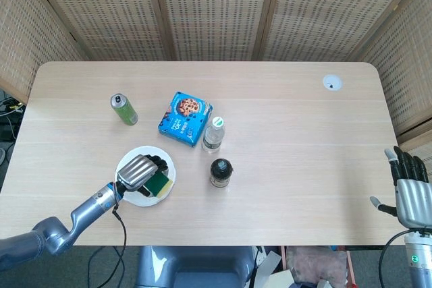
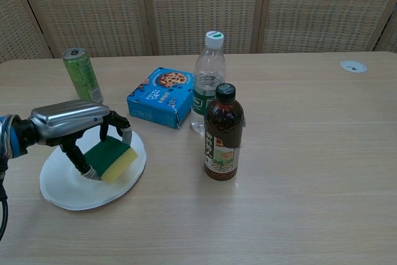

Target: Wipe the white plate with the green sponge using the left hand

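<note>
green sponge point(image 2: 110, 157) | gripped by left robot hand point(image 2: 73, 127) on white plate point(image 2: 68, 190) | plate part-hidden | right robot hand point(image 1: 409, 190) spread, empty

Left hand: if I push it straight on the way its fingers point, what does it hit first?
Probably the dark bottle. The left hand, holding the green sponge on the white plate, points roughly rightwards along the table; bare tabletop lies between them, though the exact line is uncertain.

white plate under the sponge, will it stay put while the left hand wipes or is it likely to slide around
The white plate looks thin and light and sits loose on the smooth wooden table, so it will probably slide. Nothing braces it: only the left hand with the green sponge bears on it, while the right hand is held up at the near right corner. It seems shallow, so tipping looks unlikely.
</note>
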